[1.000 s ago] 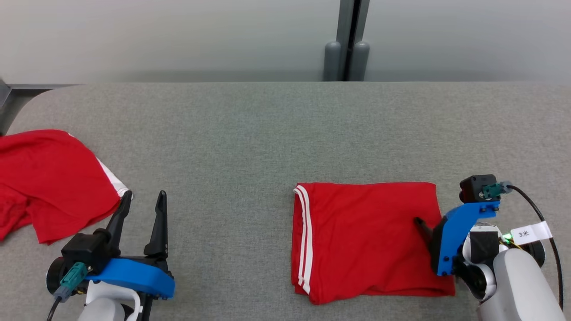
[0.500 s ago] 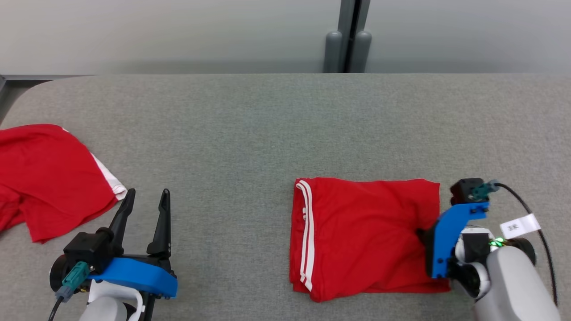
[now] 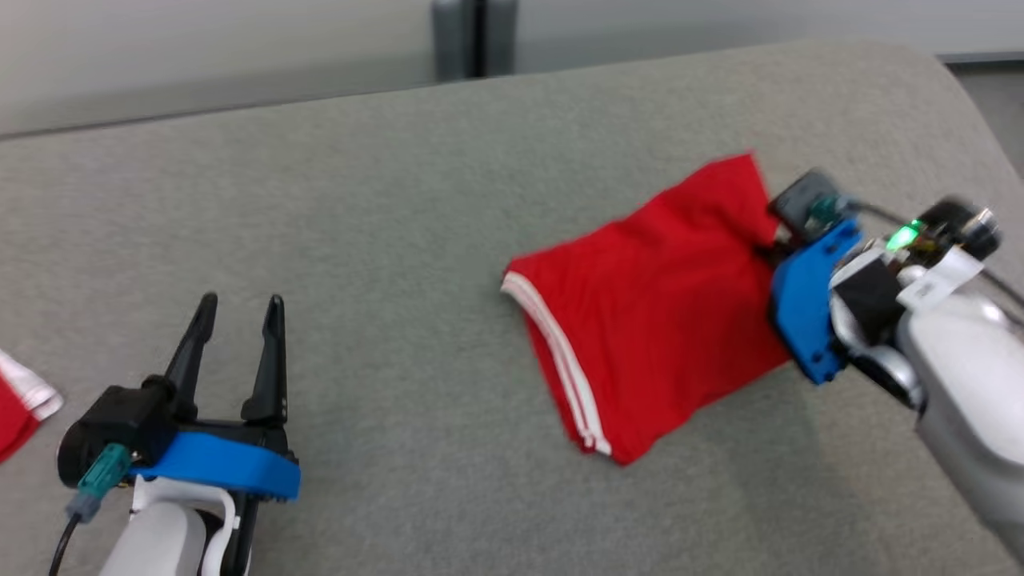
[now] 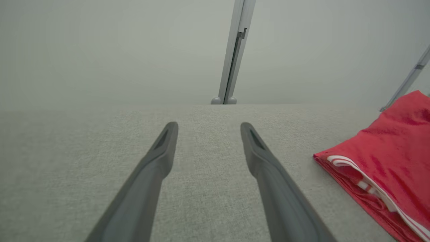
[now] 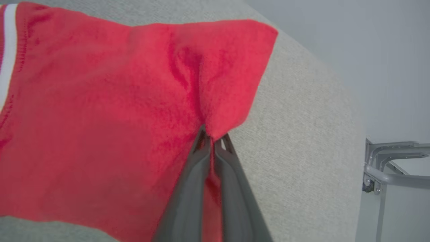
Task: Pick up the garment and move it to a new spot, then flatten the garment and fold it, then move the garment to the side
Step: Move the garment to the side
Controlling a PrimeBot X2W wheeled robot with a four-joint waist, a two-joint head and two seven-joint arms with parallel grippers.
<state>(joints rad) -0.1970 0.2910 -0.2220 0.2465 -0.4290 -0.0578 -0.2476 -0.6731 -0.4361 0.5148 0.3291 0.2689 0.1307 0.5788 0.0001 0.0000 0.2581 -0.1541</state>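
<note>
Clearly the right gripper is closed on the garment — its two fingers pinch a fold near the cloth's right edge, and wrinkles run out from the pinch. The garment lies folded on the right part of the grey table, with its white stripes toward the left. The left gripper stands wide and holds nothing — it is well apart from the garment.

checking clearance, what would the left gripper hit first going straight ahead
Nothing near, it seems: the open left gripper points along the grey fabric table; the folded red garment lies off to its right.
</note>
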